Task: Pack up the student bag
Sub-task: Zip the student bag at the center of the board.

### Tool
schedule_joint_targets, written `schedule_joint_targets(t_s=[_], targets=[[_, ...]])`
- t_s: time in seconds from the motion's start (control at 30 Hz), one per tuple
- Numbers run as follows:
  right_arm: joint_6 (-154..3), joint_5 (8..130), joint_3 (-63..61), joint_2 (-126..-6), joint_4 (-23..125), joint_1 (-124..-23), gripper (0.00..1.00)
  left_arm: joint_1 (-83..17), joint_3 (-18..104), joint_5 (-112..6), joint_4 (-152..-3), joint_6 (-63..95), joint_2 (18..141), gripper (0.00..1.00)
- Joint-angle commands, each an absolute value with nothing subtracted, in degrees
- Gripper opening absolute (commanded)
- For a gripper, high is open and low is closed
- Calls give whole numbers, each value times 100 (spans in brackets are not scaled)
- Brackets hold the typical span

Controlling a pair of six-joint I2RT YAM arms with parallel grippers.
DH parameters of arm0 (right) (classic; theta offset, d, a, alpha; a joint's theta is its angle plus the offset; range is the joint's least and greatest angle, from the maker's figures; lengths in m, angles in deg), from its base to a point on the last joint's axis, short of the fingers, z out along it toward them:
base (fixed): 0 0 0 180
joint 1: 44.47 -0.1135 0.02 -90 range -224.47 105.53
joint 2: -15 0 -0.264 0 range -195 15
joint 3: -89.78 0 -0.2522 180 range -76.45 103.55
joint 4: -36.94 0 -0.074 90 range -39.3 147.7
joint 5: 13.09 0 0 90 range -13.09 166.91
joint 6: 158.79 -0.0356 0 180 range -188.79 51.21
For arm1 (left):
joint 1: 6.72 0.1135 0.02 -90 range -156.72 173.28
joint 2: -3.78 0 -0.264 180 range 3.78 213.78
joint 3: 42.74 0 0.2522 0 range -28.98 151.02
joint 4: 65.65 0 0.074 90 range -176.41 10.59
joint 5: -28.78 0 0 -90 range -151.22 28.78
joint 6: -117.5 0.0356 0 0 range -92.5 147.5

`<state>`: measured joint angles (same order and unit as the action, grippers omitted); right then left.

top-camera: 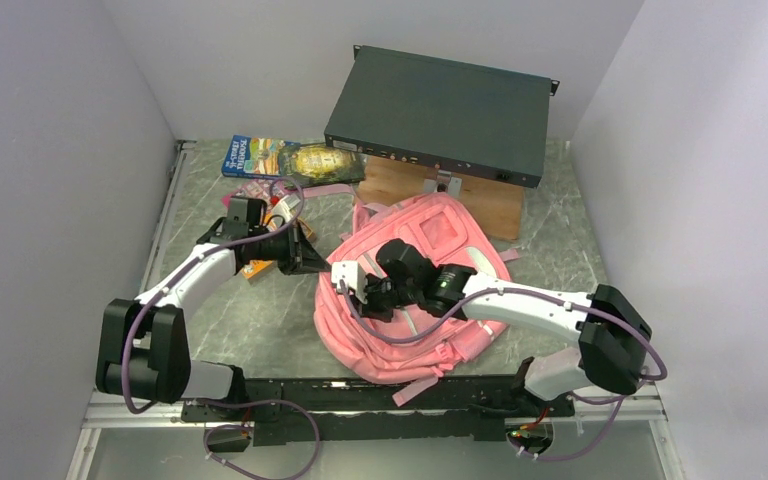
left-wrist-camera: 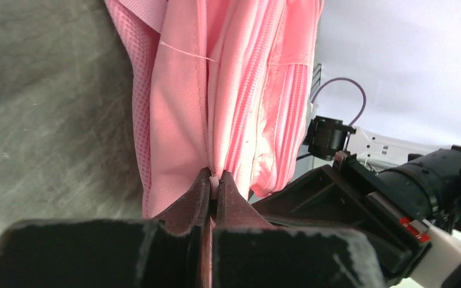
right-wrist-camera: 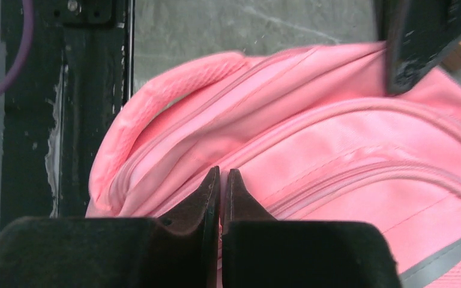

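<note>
Pulling steadily along the zip should open the student bag (top-camera: 440, 240), lying on the table (top-camera: 260, 320), with the left gripper (left-wrist-camera: 214, 177) pinching its pale seam edge and the right gripper (right-wrist-camera: 222, 174) pressed together against its fabric

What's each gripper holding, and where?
Left gripper pinches the student bag at a pale tab on its zip seam. Right gripper is shut at the bag's zip; a hold cannot be told.

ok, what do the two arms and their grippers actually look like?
The left arm and right arm match: white tapered links, chunky black joint housings, a purple cable looped along each. The left gripper and right gripper have two dark wedge-shaped fingers with rough block bases. A small red mark sits on the right arm's black wrist section.
</note>
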<state>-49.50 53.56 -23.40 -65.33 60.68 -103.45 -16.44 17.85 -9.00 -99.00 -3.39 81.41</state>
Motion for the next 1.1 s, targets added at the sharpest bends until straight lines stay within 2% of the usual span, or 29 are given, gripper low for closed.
schedule_joint_targets(t_s=[0.0,0.13,0.27,0.47,0.63,0.67,0.8,0.83,0.87,0.93,1.07], targets=[[-4337,5318,-2380,-6637,7277,-10406,0,-1121,2003,-1054,-9363,-346,8176,0],[-4452,5056,-2447,-6867,7345,-10422,0,-847,1948,-851,-9276,-486,8387,0],[-4638,4996,-2940,-6498,6831,-10550,0,-801,2102,-1076,-9619,-216,8445,0],[-4696,5484,-3830,-5777,5998,-10770,0,-804,2282,-1534,-10030,97,8450,0],[-4844,5888,-4007,-5601,5657,-10793,0,-866,2352,-1497,-10119,163,8612,0],[-4943,6007,-4070,-5545,5375,-10793,0,-891,2386,-1446,-10181,199,8636,3],[-5516,5766,-4400,-5364,3877,-10793,0,-1188,2249,-2148,-10310,157,7943,63],[-5703,5716,-4428,-5365,3591,-10793,0,-1227,2101,-2351,-10275,49,7672,77],[-5811,5691,-4447,-5383,3356,-10793,0,-1234,1970,-2477,-10308,-46,7439,87],[-5961,5764,-4454,-5414,3043,-10793,0,-1250,1803,-2850,-10622,-132,6964,98],[-6011,5926,-4446,-5409,2875,-10785,0,-1306,1228,-3374,-11217,-565,5877,100]])
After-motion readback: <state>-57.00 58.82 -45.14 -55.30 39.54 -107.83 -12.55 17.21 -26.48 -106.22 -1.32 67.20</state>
